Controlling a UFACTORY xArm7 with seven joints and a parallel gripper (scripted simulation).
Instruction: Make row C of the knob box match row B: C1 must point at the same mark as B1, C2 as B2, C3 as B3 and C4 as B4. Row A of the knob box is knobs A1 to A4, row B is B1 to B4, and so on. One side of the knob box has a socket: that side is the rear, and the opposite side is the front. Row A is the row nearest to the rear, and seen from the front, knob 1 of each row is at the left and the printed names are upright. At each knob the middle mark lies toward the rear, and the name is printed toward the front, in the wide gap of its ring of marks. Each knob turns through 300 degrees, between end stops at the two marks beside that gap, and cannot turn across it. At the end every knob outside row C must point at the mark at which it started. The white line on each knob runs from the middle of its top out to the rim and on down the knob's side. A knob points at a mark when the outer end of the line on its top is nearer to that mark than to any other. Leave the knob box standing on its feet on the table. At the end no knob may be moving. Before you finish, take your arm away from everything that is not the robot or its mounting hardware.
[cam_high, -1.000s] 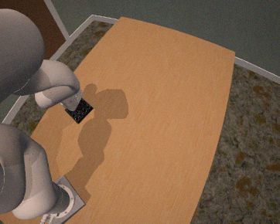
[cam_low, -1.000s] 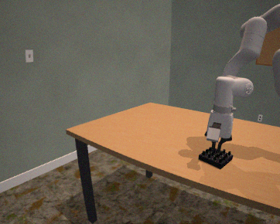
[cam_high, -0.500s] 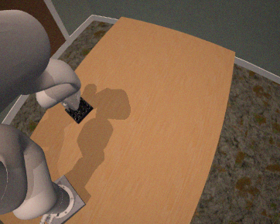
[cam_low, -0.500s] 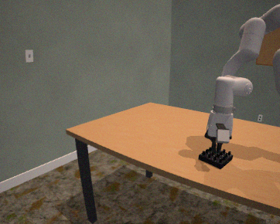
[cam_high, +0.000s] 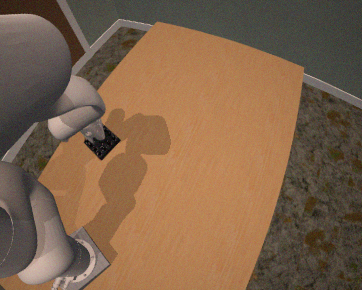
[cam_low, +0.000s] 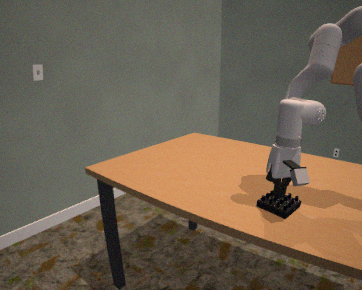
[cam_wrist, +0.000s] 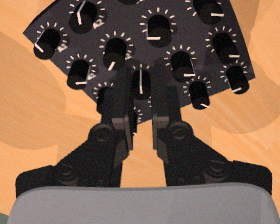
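The black knob box (cam_high: 103, 144) stands on the wooden table near its left edge; it also shows in the exterior view (cam_low: 279, 204) and fills the top of the wrist view (cam_wrist: 144, 35). It carries several black knobs with white lines. My gripper (cam_wrist: 141, 83) comes down onto the box from above and is shut on one knob (cam_wrist: 141, 80) in an inner position of the grid. That knob's white line points up in the wrist view, away from the camera. I cannot read the printed names, so I cannot tell which knob it is. The gripper also shows in the top and exterior views (cam_high: 97, 132) (cam_low: 280, 191).
The arm's base plate (cam_high: 82, 262) is bolted at the table's near corner, and the arm's big links (cam_high: 30, 75) arch over the left side. The table's left edge runs close by the box. The floor is patterned carpet.
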